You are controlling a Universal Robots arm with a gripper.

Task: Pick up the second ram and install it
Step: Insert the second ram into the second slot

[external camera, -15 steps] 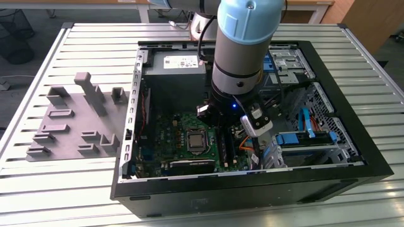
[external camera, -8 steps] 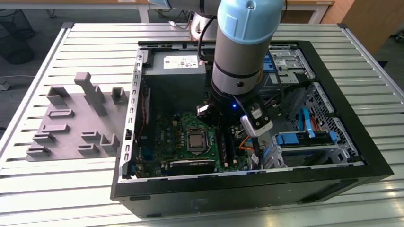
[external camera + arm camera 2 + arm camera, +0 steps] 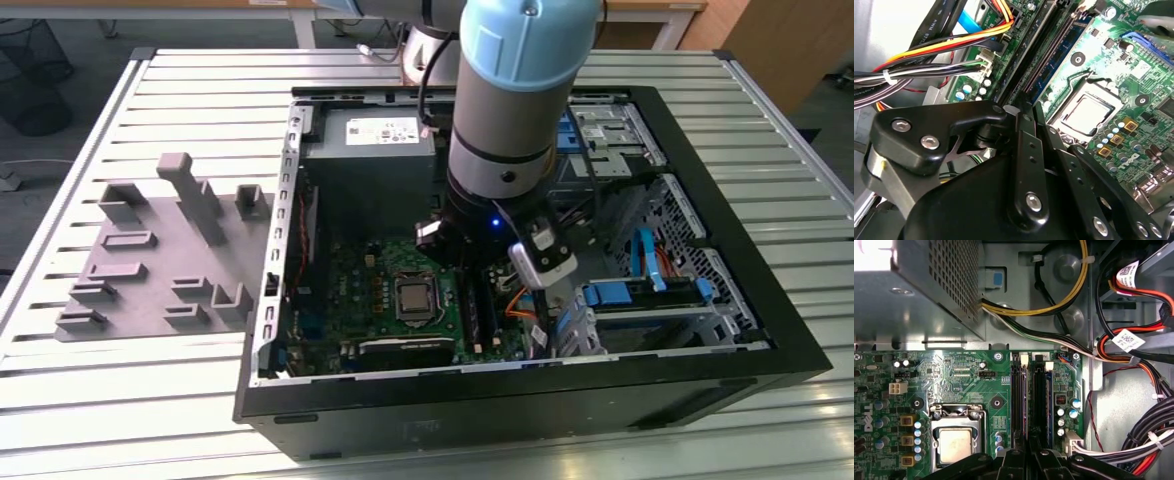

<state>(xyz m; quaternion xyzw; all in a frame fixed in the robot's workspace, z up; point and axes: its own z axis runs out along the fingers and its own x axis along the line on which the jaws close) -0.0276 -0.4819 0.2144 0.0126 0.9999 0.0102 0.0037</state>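
One slatted metal table (image 3: 160, 420) carries everything here. Nearest in the exterior view is the black wall of one open computer case (image 3: 534, 400), lying on its side. Inside it lies one green motherboard (image 3: 354, 280) with one square processor socket (image 3: 416, 297), seen in both wrist views (image 3: 1086, 112) (image 3: 956, 442).

Just past the socket, one grey robot arm (image 3: 514, 100) reaches down into the case, and its gripper (image 3: 470, 262) sits low over the black memory slots (image 3: 1018, 400). Its black links crowd the second wrist view (image 3: 1021, 112) and the first wrist view (image 3: 1029, 445); it is nearly shut. The second ram (image 3: 1061, 57), a thin bluish board on edge, stands along the slots just ahead of the gripper, also visible in the first wrist view (image 3: 1050, 400). Contact between the two cannot be told.

Two bright blue drive latches (image 3: 621, 295) show toward the exterior view's right. Farther back sits one grey power supply (image 3: 367, 150). On the exterior view's left, one grey fixture block (image 3: 147, 260) rests on the table beside the case. Beyond the table are one dark wire basket (image 3: 30, 70) and pale wooden furniture (image 3: 774, 40)
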